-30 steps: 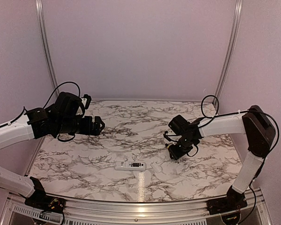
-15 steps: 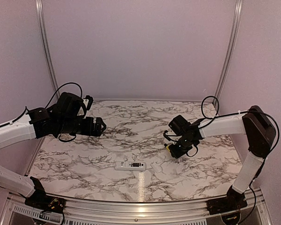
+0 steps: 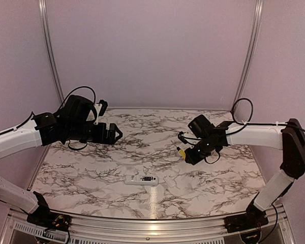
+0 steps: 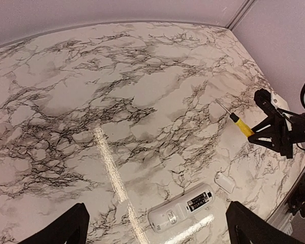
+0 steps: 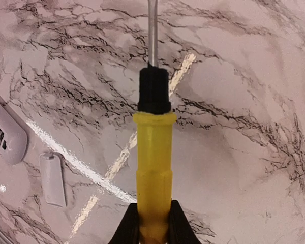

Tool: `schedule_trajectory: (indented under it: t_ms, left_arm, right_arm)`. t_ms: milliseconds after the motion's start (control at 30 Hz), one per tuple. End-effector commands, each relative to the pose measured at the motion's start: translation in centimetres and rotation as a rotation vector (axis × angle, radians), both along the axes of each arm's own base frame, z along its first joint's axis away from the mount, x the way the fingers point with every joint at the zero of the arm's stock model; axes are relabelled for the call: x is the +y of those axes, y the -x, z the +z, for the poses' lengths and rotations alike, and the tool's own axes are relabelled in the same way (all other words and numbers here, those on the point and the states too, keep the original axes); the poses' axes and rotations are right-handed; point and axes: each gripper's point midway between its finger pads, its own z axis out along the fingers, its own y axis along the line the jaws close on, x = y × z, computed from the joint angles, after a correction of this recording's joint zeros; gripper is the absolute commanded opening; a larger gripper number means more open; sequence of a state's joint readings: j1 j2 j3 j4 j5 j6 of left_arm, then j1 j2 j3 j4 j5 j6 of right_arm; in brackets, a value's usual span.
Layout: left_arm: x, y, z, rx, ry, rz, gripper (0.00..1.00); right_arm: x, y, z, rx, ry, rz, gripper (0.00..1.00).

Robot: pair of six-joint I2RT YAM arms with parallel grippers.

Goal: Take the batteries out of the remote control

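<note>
remote control [image 3: 142, 179]: slim white bar, dark recess facing up, contents too small to tell | lies flat on marble counter [image 3: 91, 173], front middle | cover piece [image 3: 169, 180] just beside it | right gripper [image 3: 187, 155] clenched on yellow-handled screwdriver [image 5: 153, 168] | left gripper [image 3: 113, 133] released, holding nothing

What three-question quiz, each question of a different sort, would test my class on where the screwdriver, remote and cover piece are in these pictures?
1. True or false: the right gripper is shut on the yellow-handled screwdriver.
2. Where is the small white cover piece? A) lying on the table beside the remote control; B) fitted onto the remote control; C) balanced on the screwdriver.
3. Fill in: the left gripper hangs above the table with its jaws ____.
Key: 1 true; 2 A; 3 open.
</note>
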State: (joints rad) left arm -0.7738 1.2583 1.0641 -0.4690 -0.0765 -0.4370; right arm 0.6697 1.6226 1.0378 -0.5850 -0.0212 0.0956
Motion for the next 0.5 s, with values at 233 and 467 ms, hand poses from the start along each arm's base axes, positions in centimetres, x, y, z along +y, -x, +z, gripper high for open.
schedule_trajectory:
  t_ms: [233,467]
  left_arm:
    - [-7.9,1.4,4.0,0.088,0.258,-0.320,0.94]
    - [-11.1,1.7,6.4,0.124,0.378,-0.432,0.82]
  right_arm:
    - [3.7,-0.9,11.8,-0.203,-0.261,0.107,0.00]
    - [4.9,-0.2,16.3,-0.257,-0.365,0.167,0.00]
